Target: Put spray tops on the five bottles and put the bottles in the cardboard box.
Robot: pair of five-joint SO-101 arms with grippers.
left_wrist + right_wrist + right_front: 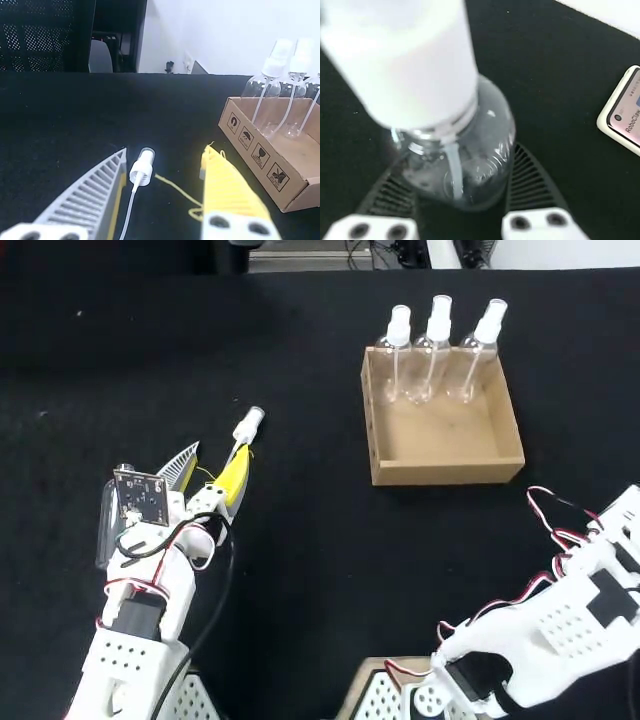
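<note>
Left gripper (165,150) sat wide open, loose spray top (141,167) lying ungripped on the table between its fingers; right gripper (460,180) clamped a capped bottle (475,145); three bottles (432,355) stood in the cardboard box (445,472).

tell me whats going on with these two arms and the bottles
Three bottles with spray tops already stand in the cardboard box. The left gripper is open over a loose spray top lying on the black table, one finger on either side of it. The right gripper holds a fourth bottle with its top fitted. A fifth bottle lies on the table beside the left arm.
</note>
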